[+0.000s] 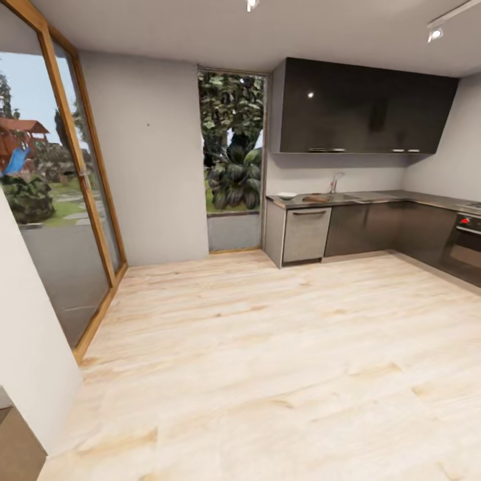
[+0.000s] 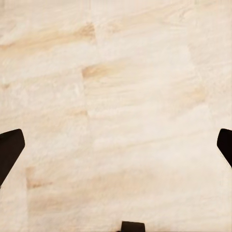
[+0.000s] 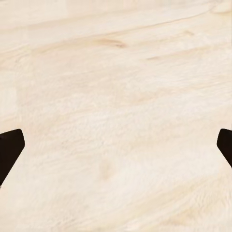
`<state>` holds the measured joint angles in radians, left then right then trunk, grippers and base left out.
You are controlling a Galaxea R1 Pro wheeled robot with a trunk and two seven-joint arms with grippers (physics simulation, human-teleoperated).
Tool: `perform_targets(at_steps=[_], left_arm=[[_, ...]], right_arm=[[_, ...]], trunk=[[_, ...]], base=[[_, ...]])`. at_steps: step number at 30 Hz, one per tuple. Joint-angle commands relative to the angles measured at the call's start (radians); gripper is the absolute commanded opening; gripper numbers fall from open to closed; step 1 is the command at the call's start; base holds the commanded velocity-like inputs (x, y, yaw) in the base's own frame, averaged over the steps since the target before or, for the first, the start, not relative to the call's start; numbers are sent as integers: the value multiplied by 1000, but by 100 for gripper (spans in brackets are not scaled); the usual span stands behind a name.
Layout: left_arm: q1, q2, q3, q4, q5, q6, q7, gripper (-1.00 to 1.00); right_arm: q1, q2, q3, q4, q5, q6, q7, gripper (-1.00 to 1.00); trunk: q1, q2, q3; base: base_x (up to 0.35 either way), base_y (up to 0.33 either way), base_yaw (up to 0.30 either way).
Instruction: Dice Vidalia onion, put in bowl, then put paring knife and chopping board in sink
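You're well back from the kitchen [image 1: 361,174] here, with a wide stretch of pale wood floor [image 1: 267,361] between you and the dark cabinet run. Up on the countertop [image 1: 374,197] you can pick out the sink [image 1: 316,198] with its tap [image 1: 334,182] rising behind it, and just beside the sink, toward the counter's near end, a small pale shape that looks like the bowl [image 1: 287,196]. The onion, the board and the knife are too small to tell from this far off.

Down at your wrists, the left gripper [image 2: 116,145] is spread wide, its dark fingers [image 2: 9,150] sitting at the edges of the shot with nothing but floorboards between them. The right gripper [image 3: 116,147] is the same story: wide apart, empty, pointing at the floor.

Now, the hazards. A white wall corner [image 1: 33,334] sits close at your left, so swinging the base that way risks clipping it. The glass door [image 1: 60,200] with its wooden frame runs along that same side. The counter turns a corner on the right toward the oven [image 1: 464,244], so driving in at an angle could leave you wedged in that nook, reaching sideways for the sink. Come in too fast and the base meets the cabinet fronts with your arms low. Line up square on the sink first.
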<state>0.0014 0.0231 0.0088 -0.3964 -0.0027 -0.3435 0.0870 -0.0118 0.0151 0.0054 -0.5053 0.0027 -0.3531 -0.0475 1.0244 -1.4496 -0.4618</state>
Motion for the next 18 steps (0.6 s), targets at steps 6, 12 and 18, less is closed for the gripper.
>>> perform_targets(at_steps=[6,12,18], left_arm=[[0,0,0,-1,0,-2,2,100],[0,0,0,-1,0,-2,2,100],[0,0,0,-1,0,-2,2,100]], right_arm=[[-1,0,1,1,0,-3,-5,100],[-1,0,1,1,0,-3,-4,100],[-1,0,1,1,0,-3,-3,100]], trunk=[[1,0,-1],[1,0,1],[1,0,5]], base=[[325,0,-1],[325,0,-96],[325,0,-189]])
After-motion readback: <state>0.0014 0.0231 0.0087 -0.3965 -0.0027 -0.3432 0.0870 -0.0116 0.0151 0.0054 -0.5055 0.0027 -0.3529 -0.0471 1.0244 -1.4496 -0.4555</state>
